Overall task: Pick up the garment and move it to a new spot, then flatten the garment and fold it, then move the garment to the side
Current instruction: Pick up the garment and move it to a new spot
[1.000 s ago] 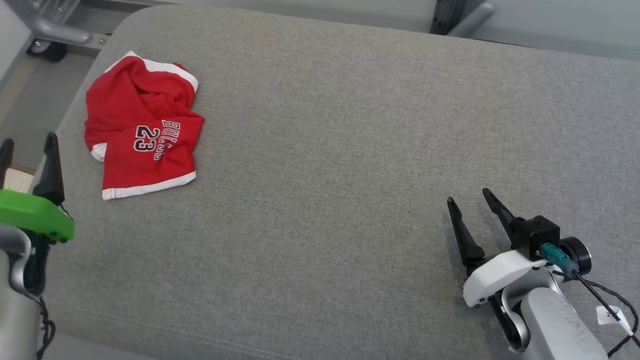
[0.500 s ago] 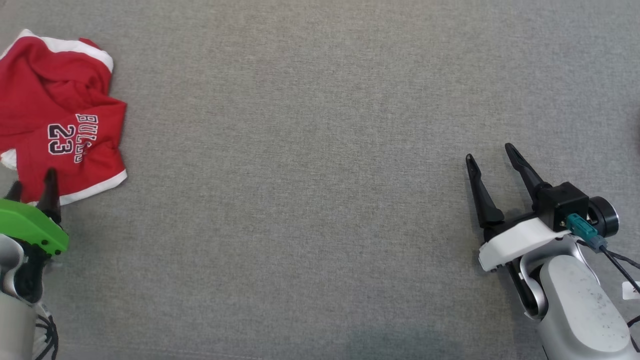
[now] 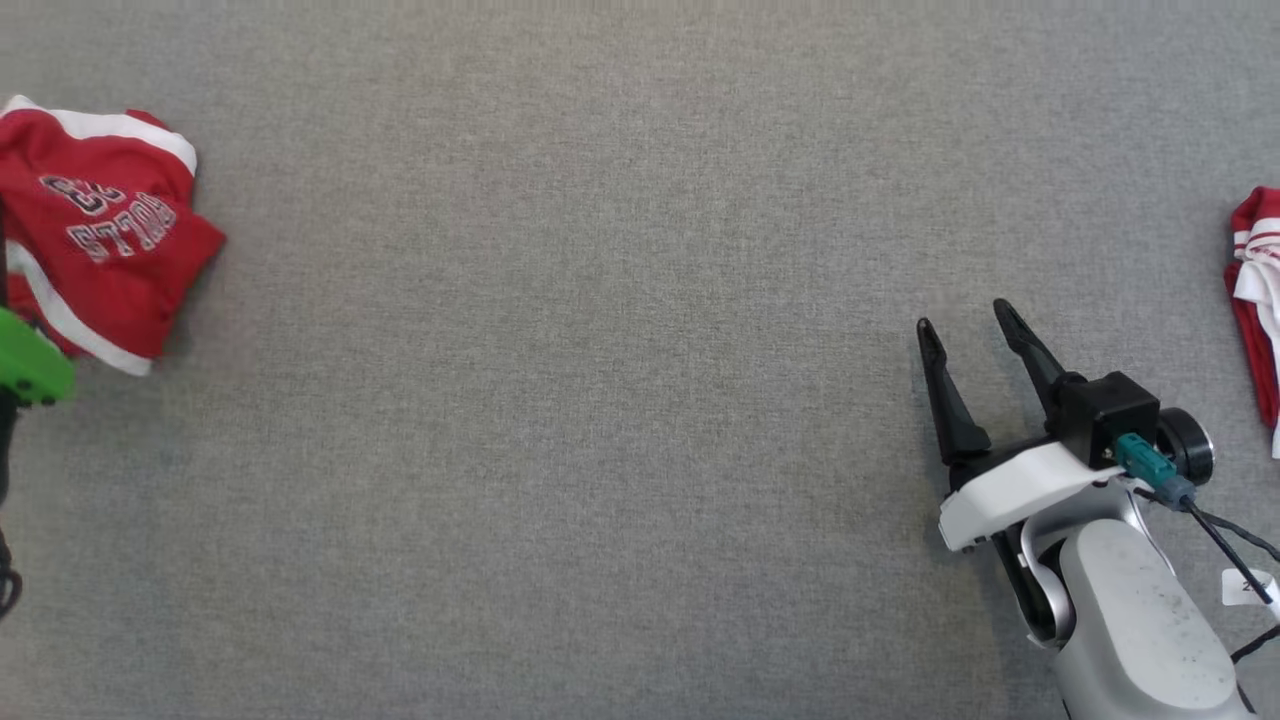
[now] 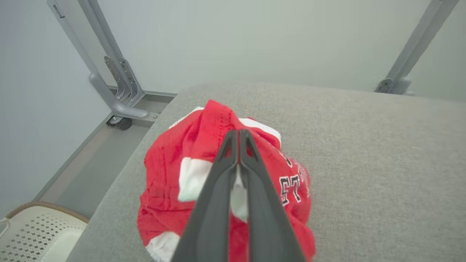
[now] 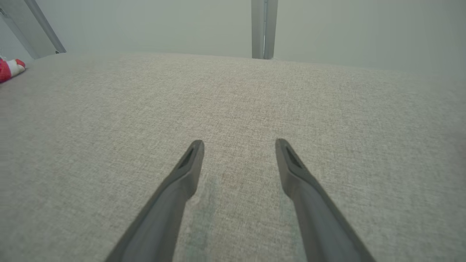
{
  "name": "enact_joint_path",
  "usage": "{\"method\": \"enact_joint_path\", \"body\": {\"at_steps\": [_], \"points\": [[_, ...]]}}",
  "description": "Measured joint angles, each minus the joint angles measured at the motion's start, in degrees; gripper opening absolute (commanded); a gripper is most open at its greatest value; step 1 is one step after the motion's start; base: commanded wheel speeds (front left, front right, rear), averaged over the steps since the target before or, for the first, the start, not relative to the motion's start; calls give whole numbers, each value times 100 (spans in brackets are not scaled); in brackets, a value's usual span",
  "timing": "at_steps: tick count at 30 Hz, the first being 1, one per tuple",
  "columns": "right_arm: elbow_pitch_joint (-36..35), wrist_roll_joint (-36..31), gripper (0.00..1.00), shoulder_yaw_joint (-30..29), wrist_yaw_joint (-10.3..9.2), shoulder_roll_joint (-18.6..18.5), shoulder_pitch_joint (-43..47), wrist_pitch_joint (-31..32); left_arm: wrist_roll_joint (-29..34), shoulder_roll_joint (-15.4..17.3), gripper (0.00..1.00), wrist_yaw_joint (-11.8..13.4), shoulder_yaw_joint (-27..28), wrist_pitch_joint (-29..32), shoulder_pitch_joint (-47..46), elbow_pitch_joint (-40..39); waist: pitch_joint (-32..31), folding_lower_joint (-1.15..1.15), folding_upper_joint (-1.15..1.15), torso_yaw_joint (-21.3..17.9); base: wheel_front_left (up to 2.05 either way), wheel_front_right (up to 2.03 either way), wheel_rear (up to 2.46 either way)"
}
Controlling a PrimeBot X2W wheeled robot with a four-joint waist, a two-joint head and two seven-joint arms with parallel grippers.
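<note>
Pinching a thin fold of the crumpled red garment point(image 4: 164, 174) near the left edge of the grey cushion point(image 3: 600, 400), your left gripper point(image 4: 238, 133) has its fingers pressed together; lifting may let that small bite slip. Your right gripper point(image 3: 961, 313) hovers spread, empty.

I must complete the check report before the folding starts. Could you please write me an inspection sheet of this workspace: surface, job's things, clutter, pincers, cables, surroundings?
Surface: grey woven fabric pad, flat.
Job's things: small red athletic shorts with white trim and "23" print, bunched up near the pad's left corner.
Clutter: second red-and-white striped cloth, at the right edge of the head view.
Pincers: left pincer shut on the shorts; right pincer open, holding nothing, over bare pad.
Cables: black cable with teal plug at the right wrist, behind the fingers.
Surroundings: grey metal frame legs, white perforated basket beside the pad, pale wall.
</note>
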Motion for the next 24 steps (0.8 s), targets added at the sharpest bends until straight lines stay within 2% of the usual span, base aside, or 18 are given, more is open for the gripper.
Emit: {"method": "enact_joint_path", "body": {"at_steps": [4,7,11,15,20,24], "points": [[77,47,100,10,0,148,54,-1,178,231,0,0,-431,-146,-500,-658,-244,0,0,-5,0,0,0],[113,90,100,18,0,248,123,-1,321,159,0,-1,-713,-191,-781,-1207,-425,0,0,-48,0,0,0],[141,141,100,-33,0,345,164,-1,158,-335,0,0,-918,-225,-843,-1749,-598,0,0,-210,0,0,0],[132,160,100,-67,0,399,159,-1,183,-951,0,0,-1452,-144,-740,-2001,-692,0,0,-480,0,0,0],[85,146,100,-191,0,420,156,-1,88,-2017,0,0,-2068,-82,-513,-1909,-696,0,0,-931,0,0,0],[74,129,100,-242,0,428,147,-1,81,-2673,0,0,-2627,-125,-398,-1613,-636,0,0,-1332,0,0,0]]}}
